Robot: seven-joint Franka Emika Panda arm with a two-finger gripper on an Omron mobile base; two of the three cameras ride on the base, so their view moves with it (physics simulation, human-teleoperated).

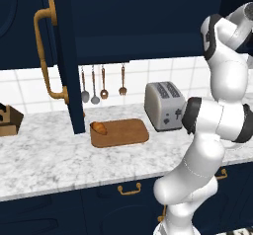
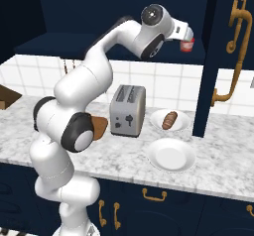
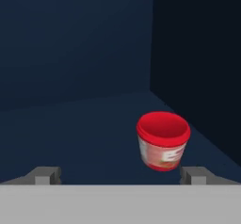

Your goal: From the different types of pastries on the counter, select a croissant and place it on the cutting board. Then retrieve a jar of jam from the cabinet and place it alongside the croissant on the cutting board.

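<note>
- The gripper (image 3: 120, 175) is up inside the open cabinet (image 2: 44, 44), fingers spread wide, one low on either side of the hand view — nothing between them.
- The jar of jam (image 3: 163, 141) sits on the dark shelf just ahead of the gripper, nearer its right finger, not touched by either.
- Far below the gripper, the croissant (image 1: 99, 128) lies on the cutting board's (image 1: 126, 132) left end, on the counter (image 1: 49, 155).
- Also below — a toaster (image 2: 127, 111) and a darker pastry (image 2: 169, 120) on a white plate (image 2: 158, 117).

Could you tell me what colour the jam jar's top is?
Red, clearest in the hand view: jar.
</note>
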